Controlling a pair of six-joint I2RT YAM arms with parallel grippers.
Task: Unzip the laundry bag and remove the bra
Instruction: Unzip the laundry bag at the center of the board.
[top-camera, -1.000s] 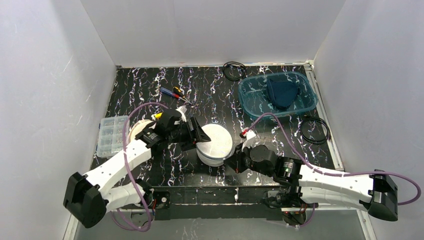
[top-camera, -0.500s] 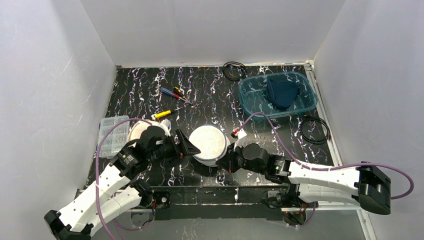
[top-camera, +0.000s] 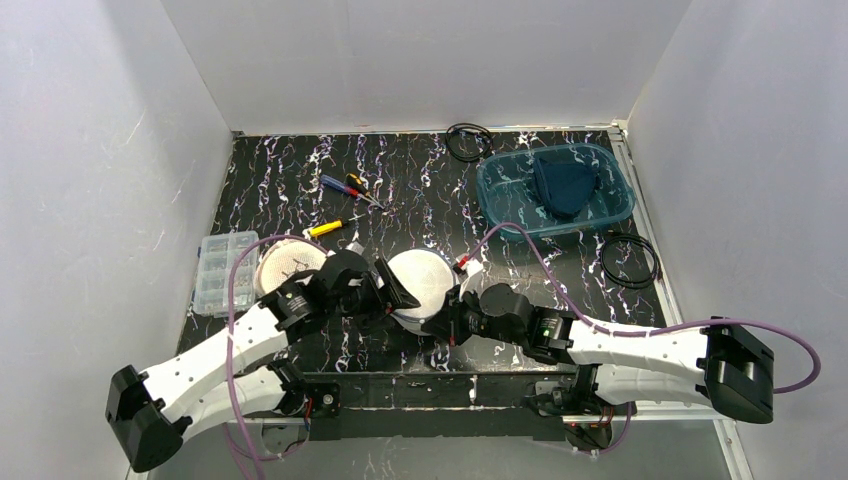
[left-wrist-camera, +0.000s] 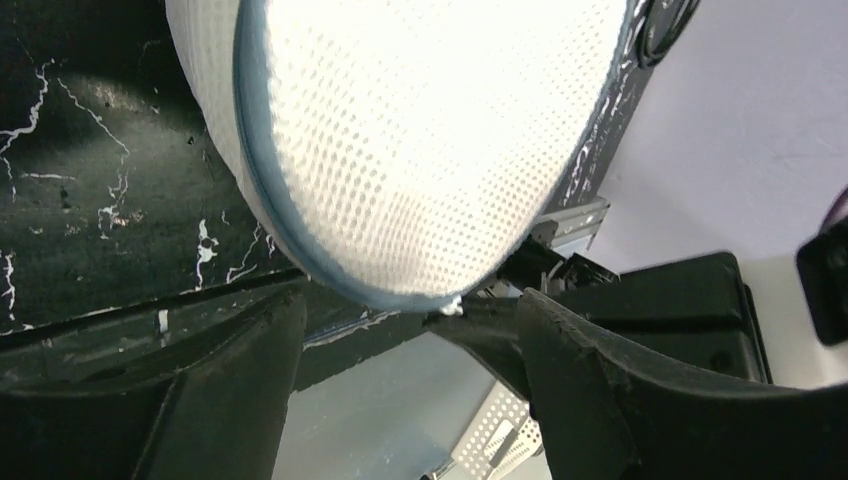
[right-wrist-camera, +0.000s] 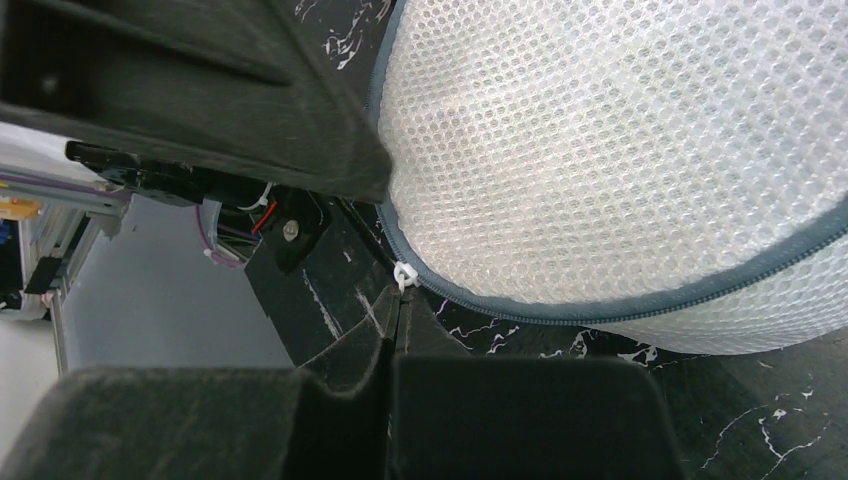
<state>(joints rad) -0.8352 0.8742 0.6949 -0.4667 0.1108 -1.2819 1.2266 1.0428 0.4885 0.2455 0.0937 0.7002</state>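
Since a second ago both arms have drawn in over the near edge: the right arm now reaches further left, the left gripper (top-camera: 397, 291) has widened, and the round white mesh laundry bag (top-camera: 421, 279) has shifted a little to the left.

Closest to me, that left gripper stands open, its two black fingers (left-wrist-camera: 232, 392) spread on either side of the bag's lower edge without touching it. Opposite, the right gripper (top-camera: 441, 322) is closed tight, and from its own camera the small white zipper pull (right-wrist-camera: 403, 275) sits right at the seam where its fingertips meet, pinched there. A blue-grey zip band (right-wrist-camera: 600, 310) runs around the bag, which is tilted up on the black marbled worktop (top-camera: 420, 180) between the two grippers. What lies inside I cannot make out through the mesh.

Just past the left arm there is a pale round disc-like item (top-camera: 285, 264), and beside it a clear plastic compartment box (top-camera: 221, 271). Further back lie a yellow-handled screwdriver (top-camera: 325, 229) and a pair of coloured screwdrivers (top-camera: 347, 185). Far right, a teal translucent plastic tub (top-camera: 500, 195) holds a dark blue cloth (top-camera: 562, 185). One black cable coil (top-camera: 631, 260) lies near it, and another black coil (top-camera: 468, 141) is at the back wall.
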